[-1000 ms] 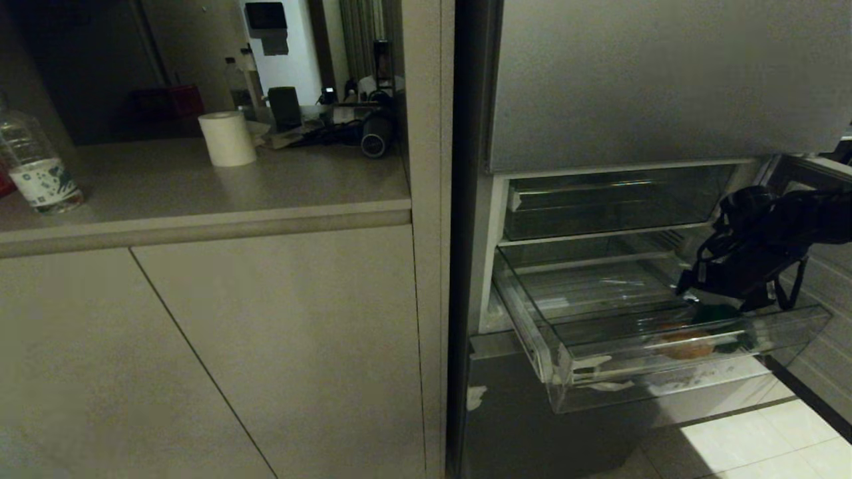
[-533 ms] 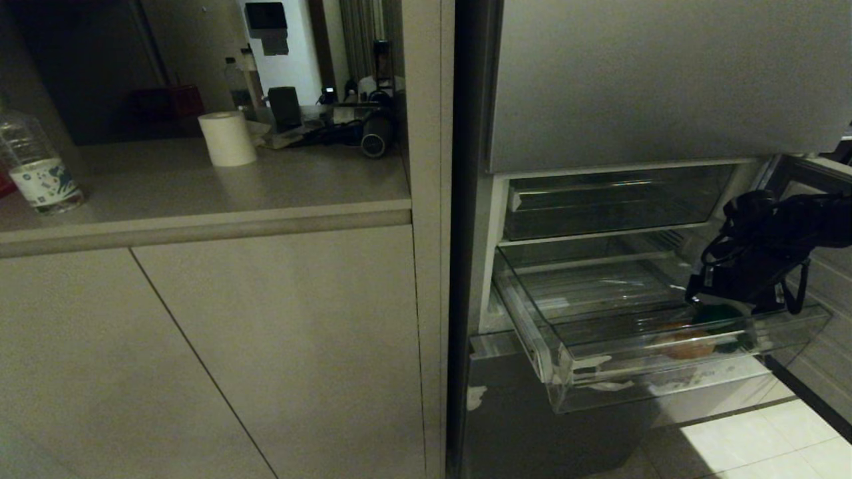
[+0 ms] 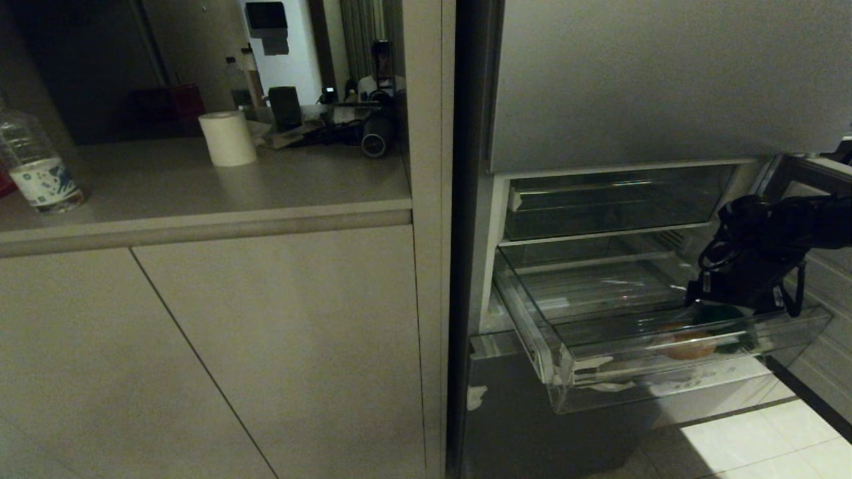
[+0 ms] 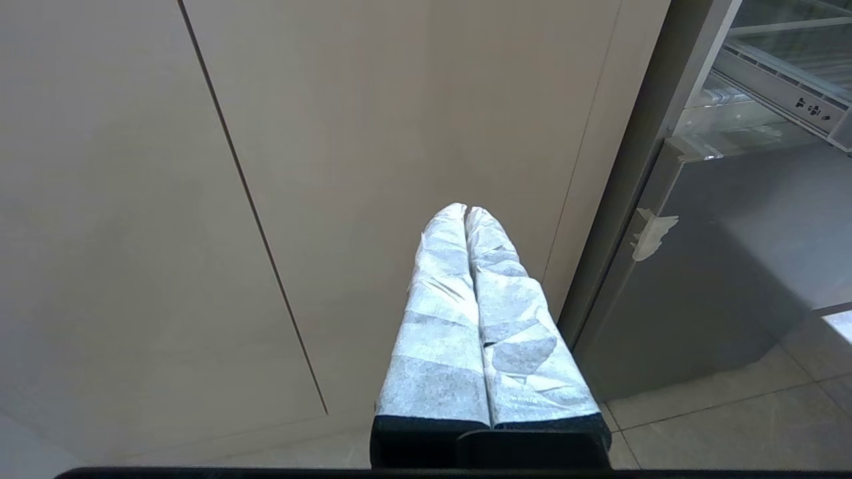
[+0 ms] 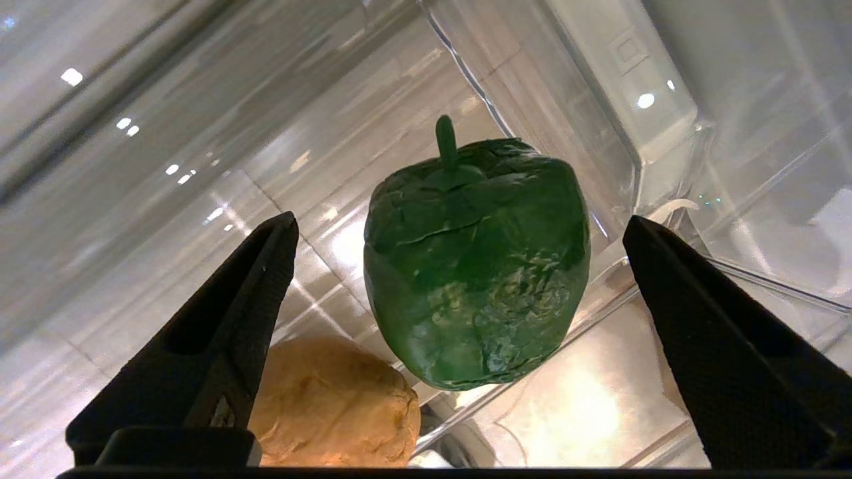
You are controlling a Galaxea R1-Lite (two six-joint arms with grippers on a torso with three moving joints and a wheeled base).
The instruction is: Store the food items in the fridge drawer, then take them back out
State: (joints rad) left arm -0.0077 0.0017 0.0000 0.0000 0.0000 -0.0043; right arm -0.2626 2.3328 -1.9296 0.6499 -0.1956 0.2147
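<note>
The fridge drawer (image 3: 579, 382) is pulled out, a deep clear bin with white sticker scraps on its front. Both food items lie at its front right. The glossy dark-green lump (image 3: 722, 316) (image 5: 476, 266) has a short stem. The orange-brown piece (image 3: 685, 346) (image 5: 326, 406) lies beside it. My right gripper (image 3: 725, 306) (image 5: 459, 223) hangs open just above the green lump, one black finger on each side, touching neither item. My left gripper (image 4: 466, 209), wrapped in white, is shut and parked low in front of a cabinet door.
A shallower clear tray (image 3: 612, 206) sits above the drawer, under the closed grey upper door (image 3: 665, 80). The drawer's clear side wall (image 5: 566, 86) stands close to the green lump. To the left, a counter holds a water bottle (image 3: 36, 169) and a paper roll (image 3: 227, 138).
My right gripper has sunk a little closer to the green lump, still open. The food and the drawer have not moved.
</note>
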